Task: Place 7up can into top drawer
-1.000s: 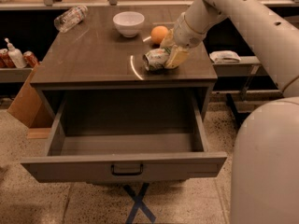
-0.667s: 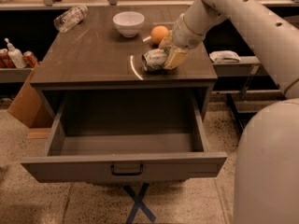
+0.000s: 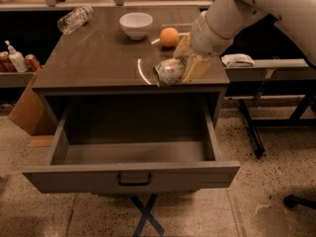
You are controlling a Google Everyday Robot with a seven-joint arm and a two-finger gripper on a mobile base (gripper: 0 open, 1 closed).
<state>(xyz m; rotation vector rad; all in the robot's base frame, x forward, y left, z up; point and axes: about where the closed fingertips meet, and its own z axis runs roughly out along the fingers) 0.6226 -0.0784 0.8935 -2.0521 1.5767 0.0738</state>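
The 7up can [image 3: 168,71] is held tilted in the air, silver-white with green marks, near the front edge of the brown tabletop [image 3: 98,63], right of centre. My gripper [image 3: 189,63] comes down from the upper right, and its cream fingers [image 3: 196,68] are closed around the can's right end. The top drawer [image 3: 131,176] stands pulled wide open directly below the can. Its inside shows nothing in it, and its small dark handle [image 3: 134,179] sits at the centre of the front panel.
A white bowl [image 3: 136,24] and an orange [image 3: 169,36] sit at the back of the tabletop, and a clear plastic bottle [image 3: 74,19] lies at the back left. Red cans [image 3: 32,61] stand on a left shelf. A side table with a white cloth [image 3: 237,59] stands at the right.
The gripper and the can have shifted slightly toward the table's front edge. The drawer and the other things have not moved.
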